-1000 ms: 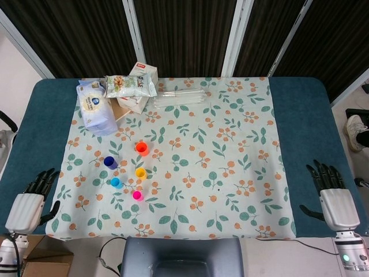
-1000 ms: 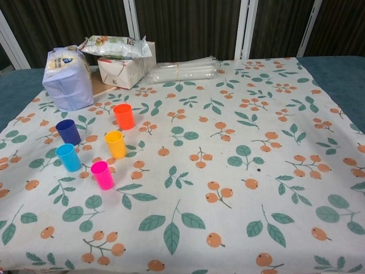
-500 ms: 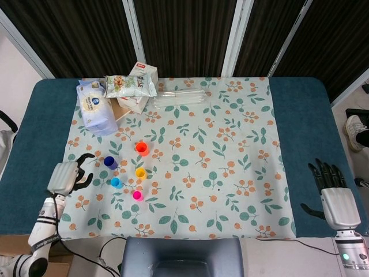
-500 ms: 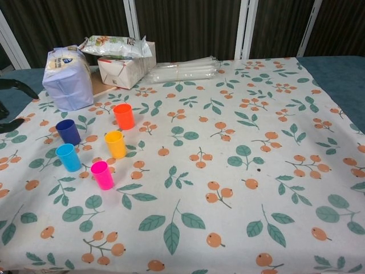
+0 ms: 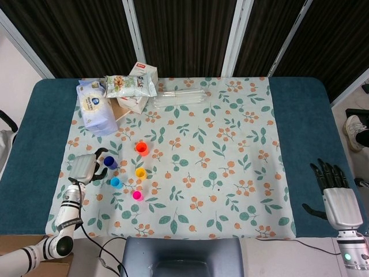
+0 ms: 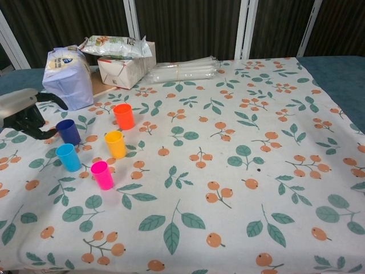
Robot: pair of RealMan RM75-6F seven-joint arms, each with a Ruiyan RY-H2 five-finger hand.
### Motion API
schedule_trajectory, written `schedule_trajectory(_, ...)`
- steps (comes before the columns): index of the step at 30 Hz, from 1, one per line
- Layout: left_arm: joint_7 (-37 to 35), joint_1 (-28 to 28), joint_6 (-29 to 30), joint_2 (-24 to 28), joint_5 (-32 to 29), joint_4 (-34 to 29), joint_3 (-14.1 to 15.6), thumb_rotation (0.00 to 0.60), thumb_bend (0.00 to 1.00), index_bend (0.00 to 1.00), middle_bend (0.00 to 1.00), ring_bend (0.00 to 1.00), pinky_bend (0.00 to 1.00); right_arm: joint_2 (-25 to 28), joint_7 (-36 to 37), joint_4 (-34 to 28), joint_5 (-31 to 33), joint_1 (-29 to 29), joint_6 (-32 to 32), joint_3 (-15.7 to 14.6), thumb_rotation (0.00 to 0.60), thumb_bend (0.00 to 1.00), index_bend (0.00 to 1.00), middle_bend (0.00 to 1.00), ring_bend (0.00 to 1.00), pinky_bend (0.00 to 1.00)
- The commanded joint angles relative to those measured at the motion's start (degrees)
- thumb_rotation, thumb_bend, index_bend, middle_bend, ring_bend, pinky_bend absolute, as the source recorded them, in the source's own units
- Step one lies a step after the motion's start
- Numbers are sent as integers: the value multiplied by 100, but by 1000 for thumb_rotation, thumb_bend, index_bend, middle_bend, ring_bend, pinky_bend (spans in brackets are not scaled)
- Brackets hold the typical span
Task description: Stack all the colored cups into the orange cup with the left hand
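Left robot hand (image 5: 86, 167) partly closed just beside the dark blue cup (image 5: 109, 162), holding nothing; right robot hand (image 5: 337, 199) open with fingers spread at the table's (image 5: 300, 115) right edge.
Largest first: floral cloth (image 5: 230, 173) on table, then a white bag (image 5: 95, 109) and a box (image 5: 137, 86) at the back left. Five cups stand apart: yellow cup (image 5: 140, 172) in the middle, orange cup (image 5: 141, 148) behind, light blue cup (image 5: 116, 182), pink cup (image 5: 137, 195).
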Motion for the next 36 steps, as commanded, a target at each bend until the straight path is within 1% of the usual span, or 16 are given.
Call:
schedule_trajectory(1, 35, -54, -34, -69, -45, 69, 27, 600, 367, 279, 1000, 1000, 1000, 2, -1, -1, 13, 5, -17, 3, 600, 175, 0, 0, 0, 0)
schedule_trajectory(8, 126, -192, -126, -270, -203, 349, 53, 600, 366, 312, 1000, 1000, 1000, 20, 18, -19, 7, 1, -13, 1, 600, 175, 0, 0, 0, 0)
schedule_trajectory(15, 58, -274, -101, -475, -264, 675, 11, 600, 361, 467, 1000, 1000, 1000, 33, 28, -22, 27, -5, -20, 4, 600, 175, 0, 0, 0, 0)
schedule_trajectory(20, -95, -321, -30, -535, -242, 774, -97, 600, 353, 521, 1000, 1000, 1000, 44, 39, -32, 25, -17, -4, 4, 600, 175, 0, 0, 0, 0)
schedule_trajectory(24, -305, -408, 157, -434, -151, 522, -373, 600, 355, 525, 1000, 1000, 1000, 53, 48, -39, 31, -22, -5, 4, 600, 175, 0, 0, 0, 0)
schedule_trajectory(28, -168, -661, 236, -415, -219, 195, -657, 600, 357, 521, 1000, 1000, 1000, 59, 50, -45, 43, -26, -5, 9, 600, 175, 0, 0, 0, 0)
schedule_trajectory(33, 7, -822, 230, -488, -335, 98, -744, 600, 358, 517, 1000, 1000, 1000, 60, 55, -44, 49, -27, 2, 17, 600, 175, 0, 0, 0, 0)
schedule_trajectory(36, 349, -1126, 222, -764, -415, 128, -765, 600, 358, 513, 1000, 1000, 1000, 73, 82, -33, 71, -27, -10, 25, 600, 175, 0, 0, 0, 0)
